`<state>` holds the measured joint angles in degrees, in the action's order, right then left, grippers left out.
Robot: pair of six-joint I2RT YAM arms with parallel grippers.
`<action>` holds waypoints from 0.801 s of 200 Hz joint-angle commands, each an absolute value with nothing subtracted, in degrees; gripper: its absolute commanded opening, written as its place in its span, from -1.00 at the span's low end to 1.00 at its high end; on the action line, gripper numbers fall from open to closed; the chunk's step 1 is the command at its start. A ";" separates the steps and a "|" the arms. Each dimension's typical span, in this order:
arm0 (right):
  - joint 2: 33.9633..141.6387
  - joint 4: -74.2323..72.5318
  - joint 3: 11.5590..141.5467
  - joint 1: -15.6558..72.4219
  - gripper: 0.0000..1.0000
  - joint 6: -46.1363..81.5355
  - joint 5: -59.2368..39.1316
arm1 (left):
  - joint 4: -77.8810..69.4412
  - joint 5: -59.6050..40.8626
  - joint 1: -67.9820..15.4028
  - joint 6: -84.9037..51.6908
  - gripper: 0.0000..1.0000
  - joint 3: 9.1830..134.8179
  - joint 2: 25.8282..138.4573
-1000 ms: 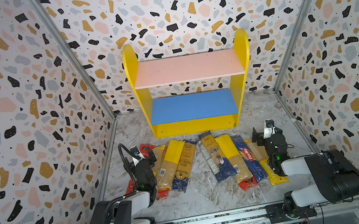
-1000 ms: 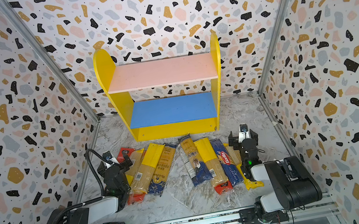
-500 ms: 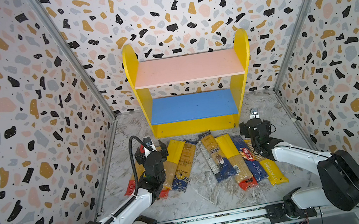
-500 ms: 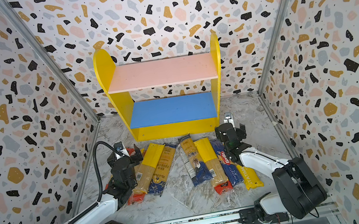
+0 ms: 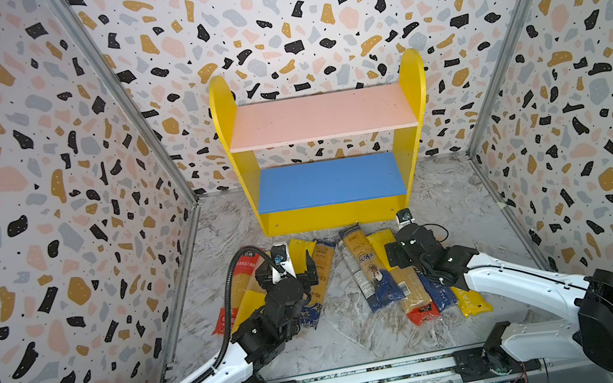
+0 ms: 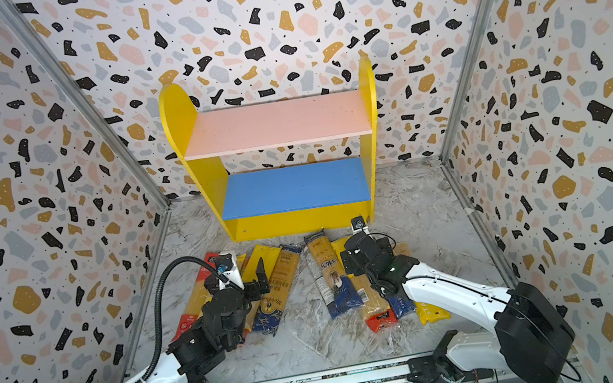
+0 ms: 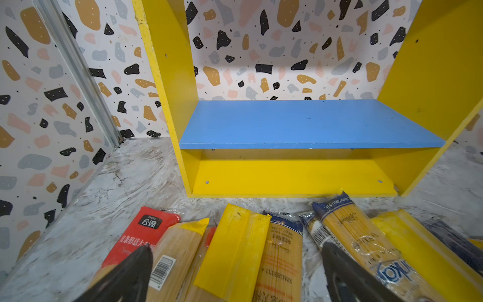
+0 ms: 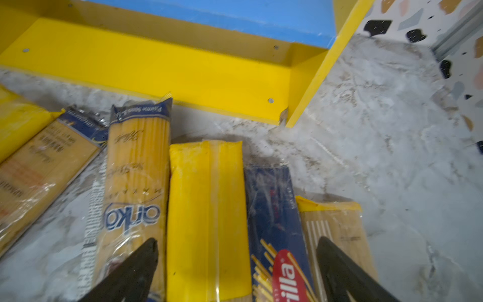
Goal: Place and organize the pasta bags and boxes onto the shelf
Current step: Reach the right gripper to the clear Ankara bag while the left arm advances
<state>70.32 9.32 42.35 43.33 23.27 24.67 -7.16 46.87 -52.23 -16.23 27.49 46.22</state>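
The shelf [image 5: 330, 180] [image 6: 296, 188] stands at the back wall, its pink and blue boards bare. Several pasta packs lie on the marble floor in front of it, in a left cluster [image 5: 320, 270] and a right cluster [image 5: 367, 275]. My left gripper [image 5: 289, 273] [image 7: 236, 248] hovers open over the left cluster, straddling a yellow-ended pack [image 7: 232, 251] next to a red pack [image 7: 146, 230]. My right gripper [image 5: 406, 245] [image 8: 238, 240] is open just above the right cluster, with a yellow pack [image 8: 206, 209] and the blue Barilla pack [image 8: 274, 222] between its fingers.
Terrazzo-patterned walls close in both sides and the back. A metal rail [image 5: 369, 376] carrying both arm bases runs along the front edge. A strip of marble floor [image 5: 454, 201] separates the packs from the shelf and the right wall.
Both grippers have moved sideways toward each other. Each gripper now hangs over its own cluster of packs. No pack has moved.
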 commanded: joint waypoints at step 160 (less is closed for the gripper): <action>83.89 10.69 42.19 55.56 0.73 30.15 14.14 | 7.37 38.23 -55.82 -27.79 0.99 28.22 39.34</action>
